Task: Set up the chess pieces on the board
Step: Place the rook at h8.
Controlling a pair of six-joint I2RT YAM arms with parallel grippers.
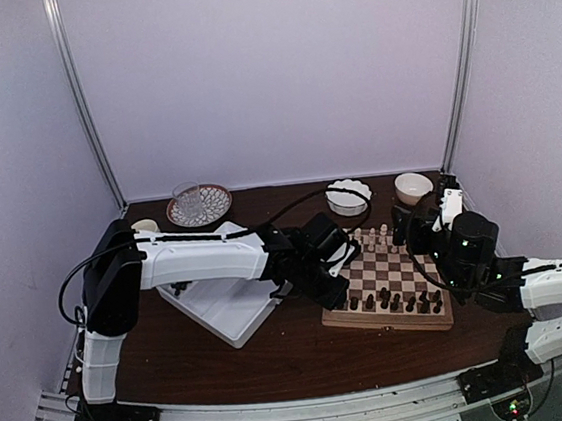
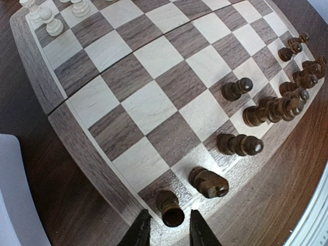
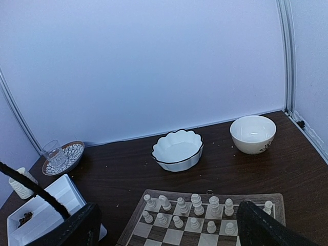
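Observation:
The board point(image 2: 148, 107) lies under my left wrist, its tan border point(image 1: 388, 322) toward the near table edge. Several dark chess pieces point(image 1: 401, 303) stand along the near ranks. A dark rook point(image 2: 170, 209) stands upright on the near corner square, between the fingers of my left gripper point(image 2: 169, 233), which is open with a thin gap on each side of the rook. Beside the rook is a dark knight point(image 2: 207, 183). My right gripper point(image 3: 171, 226) hangs open and empty above the far ranks, where the cream chessmen point(image 3: 195, 210) stand.
A white divided tray point(image 1: 226, 307) sits left of the board under my left arm. At the back stand a glass on a patterned plate point(image 1: 195, 204), a scalloped white bowl point(image 3: 177, 148) and a cream bowl point(image 3: 252, 133). A small cup point(image 1: 145, 226) is at the far left.

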